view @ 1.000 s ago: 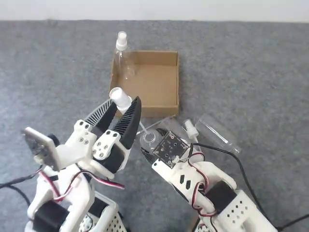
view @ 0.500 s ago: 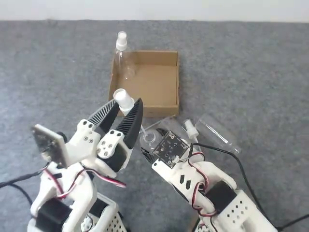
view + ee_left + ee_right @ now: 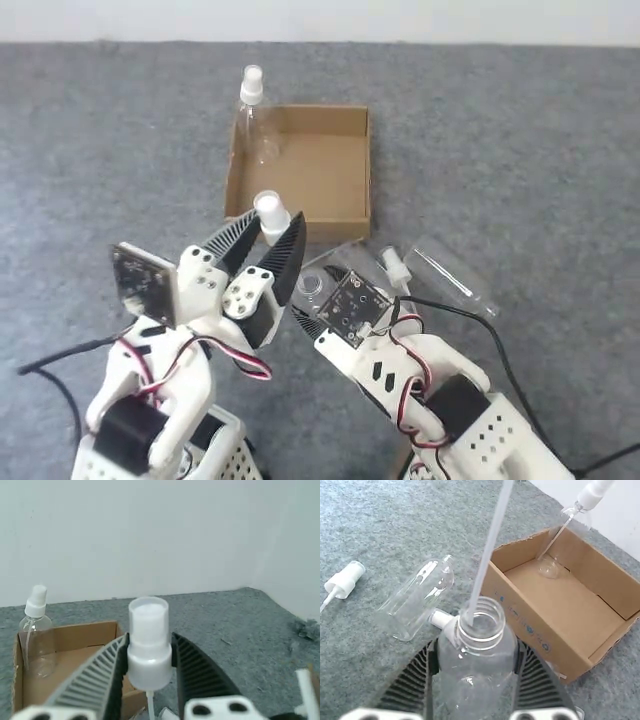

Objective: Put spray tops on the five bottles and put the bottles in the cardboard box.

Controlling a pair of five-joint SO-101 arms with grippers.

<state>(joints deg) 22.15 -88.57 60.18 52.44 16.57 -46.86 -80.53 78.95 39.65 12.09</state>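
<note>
My left gripper [image 3: 268, 222] is shut on a white spray top [image 3: 268, 212], held upright with its thin tube hanging down. In the left wrist view the spray top [image 3: 149, 645] sits between the ribbed jaws of that gripper [image 3: 149, 652]. My right gripper [image 3: 476, 665] is shut on a clear open bottle [image 3: 477, 660], mouth up. The tube [image 3: 487, 555] reaches down into the bottle's neck. In the high view this bottle [image 3: 312, 287] is just right of the left gripper, held by the right gripper [image 3: 315, 295]. The cardboard box [image 3: 345, 215] lies beyond, with one capped bottle [image 3: 252, 120] in its far left corner.
A clear bottle [image 3: 455, 275] lies on the grey carpet to the right of the right arm, with a loose spray top [image 3: 395, 265] beside it. The right wrist view has a lying bottle [image 3: 417, 597] and a loose spray top [image 3: 342, 582] near the box [image 3: 560, 595].
My left gripper has carried the spray top to the right and nearer, toward the bottle in the right gripper. The right arm has kept still.
</note>
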